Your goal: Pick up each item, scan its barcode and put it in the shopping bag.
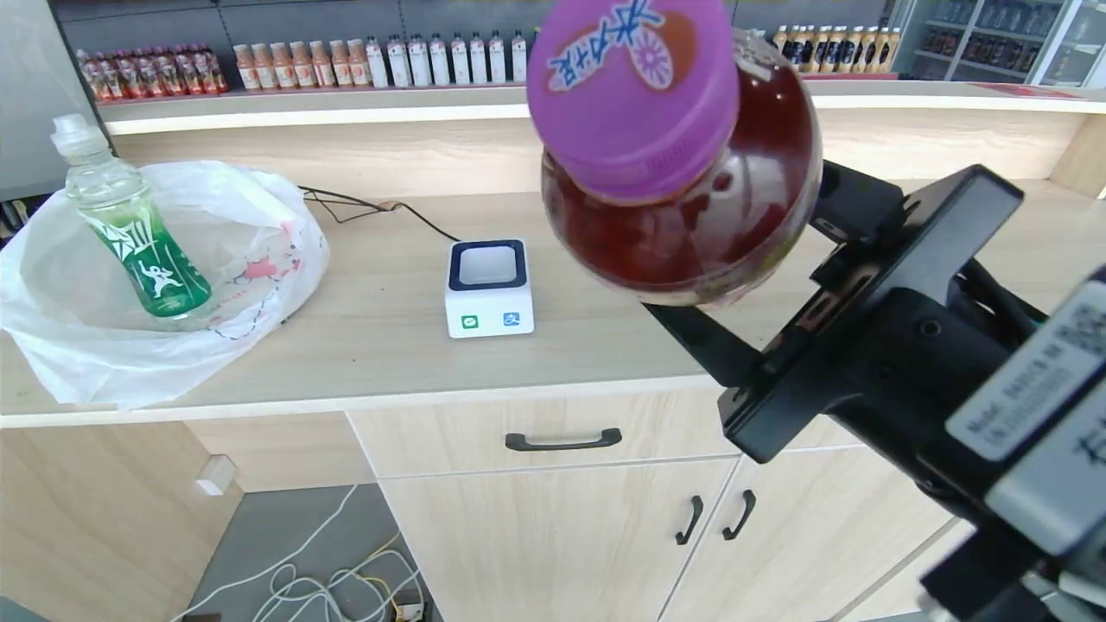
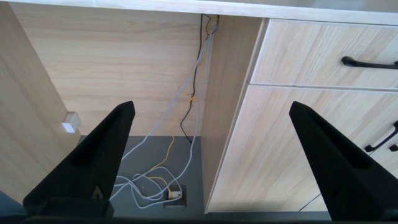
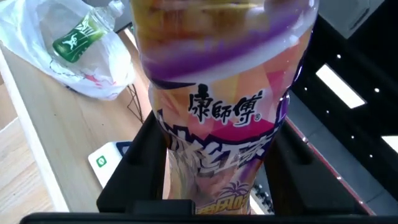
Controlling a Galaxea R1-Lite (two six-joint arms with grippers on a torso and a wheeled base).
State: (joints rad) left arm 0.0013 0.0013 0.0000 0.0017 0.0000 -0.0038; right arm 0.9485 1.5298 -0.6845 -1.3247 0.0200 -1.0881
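Bright, even overhead light; soft shadows; highlights on bottle (image 1: 717, 233); edges bowed

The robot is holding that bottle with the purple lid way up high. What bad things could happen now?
1. The right gripper holds the purple-capped bottle by its smooth label, well above the counter. It might slip and drop, maybe onto the scanner.
2. A green bottle already stands in the shopping bag. Lowering the next one in could knock it over.
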